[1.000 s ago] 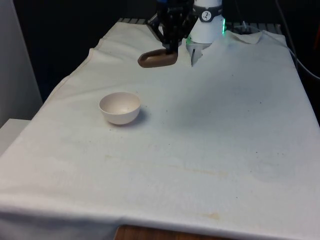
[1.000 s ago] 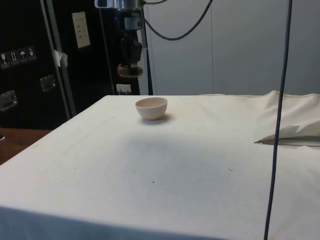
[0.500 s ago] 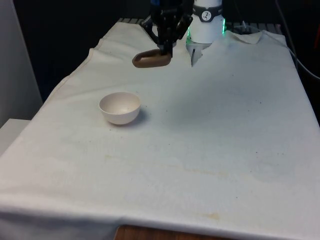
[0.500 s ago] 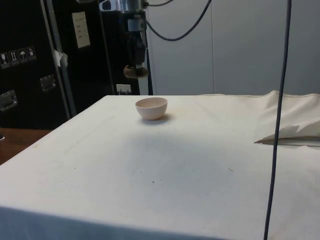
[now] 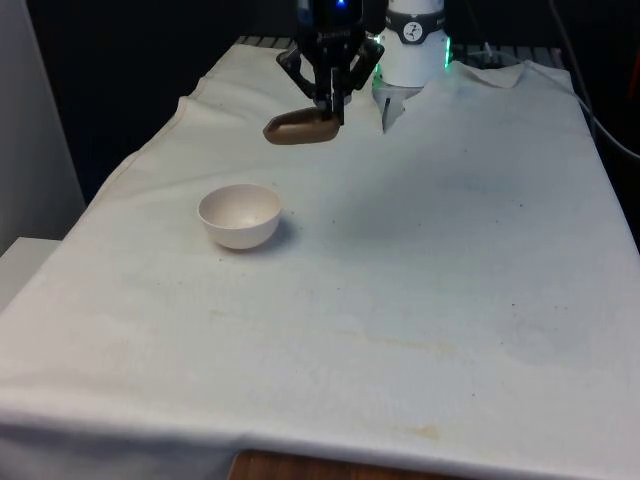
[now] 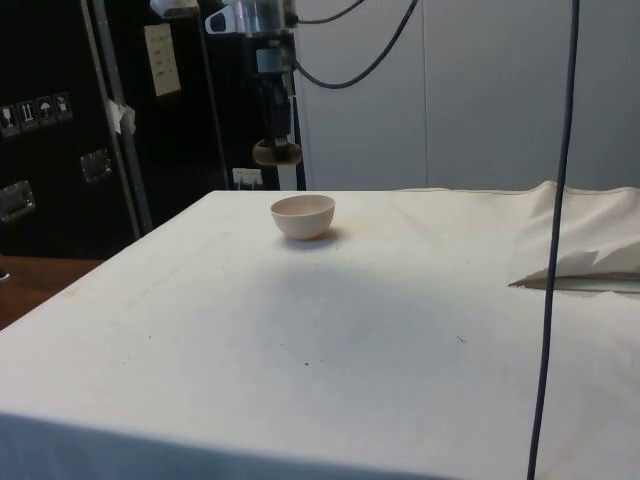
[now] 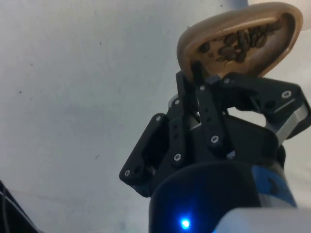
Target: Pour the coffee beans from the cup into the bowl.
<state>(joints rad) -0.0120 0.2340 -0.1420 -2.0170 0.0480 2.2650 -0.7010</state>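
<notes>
White cloth covers your worktop [image 5: 450,250]; the end effector [image 5: 330,103] pinches the brown cup [image 5: 300,128] aloft beyond the bowl [image 5: 239,215], beans [image 7: 238,39] visible inside, rim partly cut off.

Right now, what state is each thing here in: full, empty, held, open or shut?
cup: brown, held up in the air by its rim, about level, beans inside
coffee beans: in the cup, unpoured
bowl: empty, upright on the cloth
hand: shut on the cup's rim
</notes>
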